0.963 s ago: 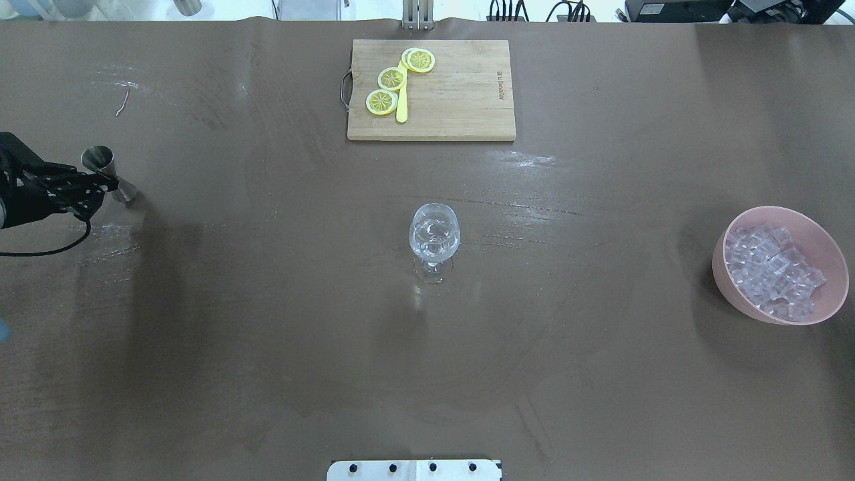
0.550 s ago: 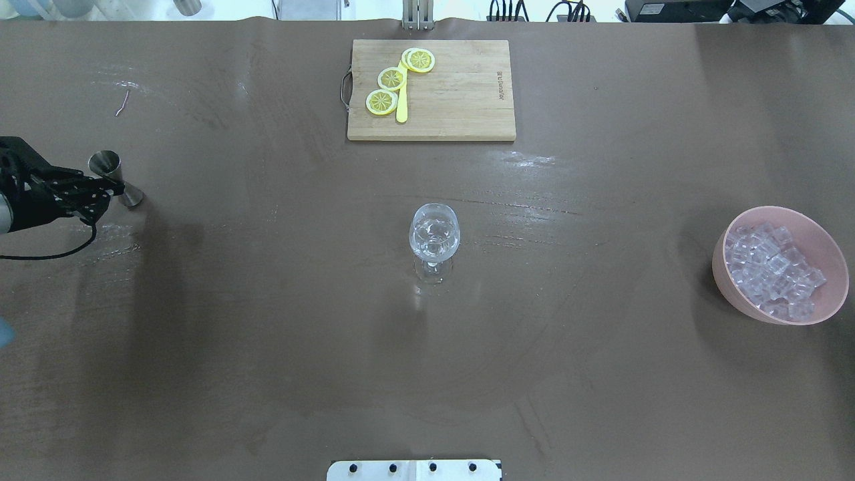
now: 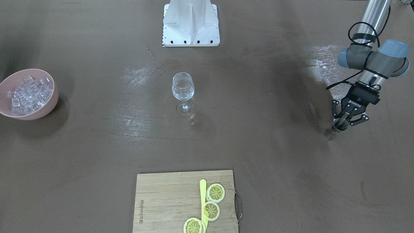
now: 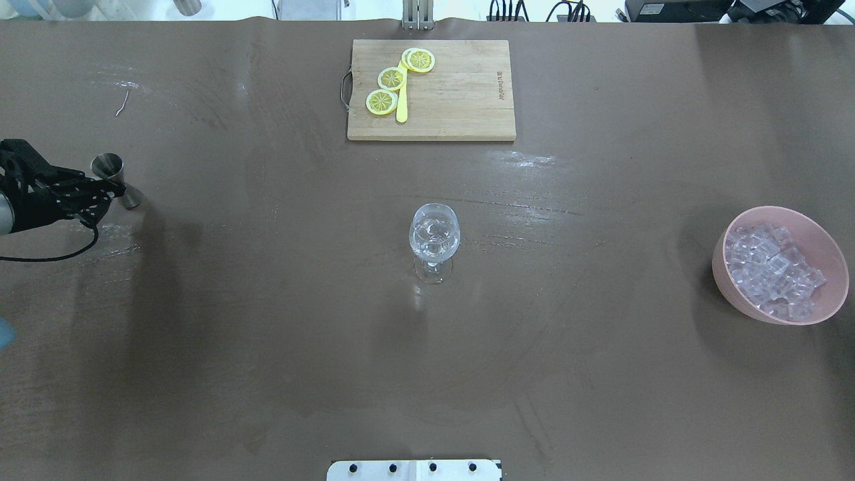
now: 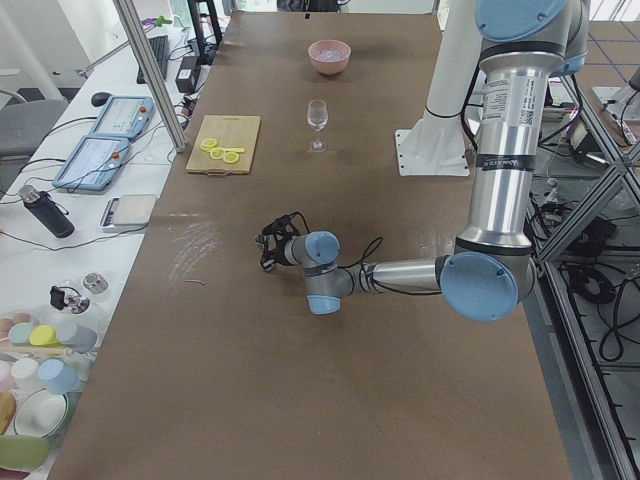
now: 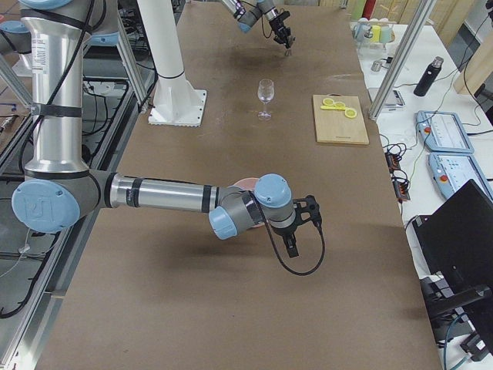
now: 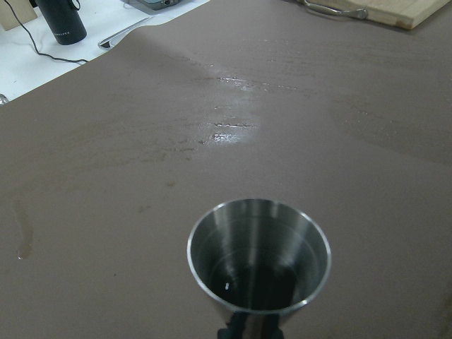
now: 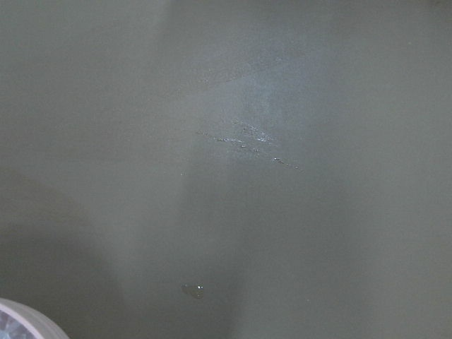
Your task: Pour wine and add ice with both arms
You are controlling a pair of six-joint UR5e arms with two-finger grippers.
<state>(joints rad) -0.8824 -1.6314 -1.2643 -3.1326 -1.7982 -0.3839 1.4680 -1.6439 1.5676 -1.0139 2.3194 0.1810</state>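
Working outward from the white base plate (image 4: 414, 469) at the near edge of the brown table (image 4: 267, 347): a wine glass (image 4: 434, 235) stands upright mid-table, well apart from everything else; its contents are clear and cannot be resolved. Level with it, far to the robot's right, a pink bowl (image 4: 723, 277) holds the ice (image 4: 775, 270), a heap of clear cubes. The right gripper (image 6: 295, 243) hangs over the table just past that bowl and shows only in the right side view, so I cannot tell its jaw state. Slightly farther, at the left edge, the left gripper (image 4: 113, 190) is clamped on the waist of a steel jigger (image 4: 108, 167), mouth up; contact with the table is unclear. Farthest: a wooden cutting board (image 4: 461, 100) with three lemon slices (image 4: 381, 101) and a yellow utensil (image 4: 402, 110).
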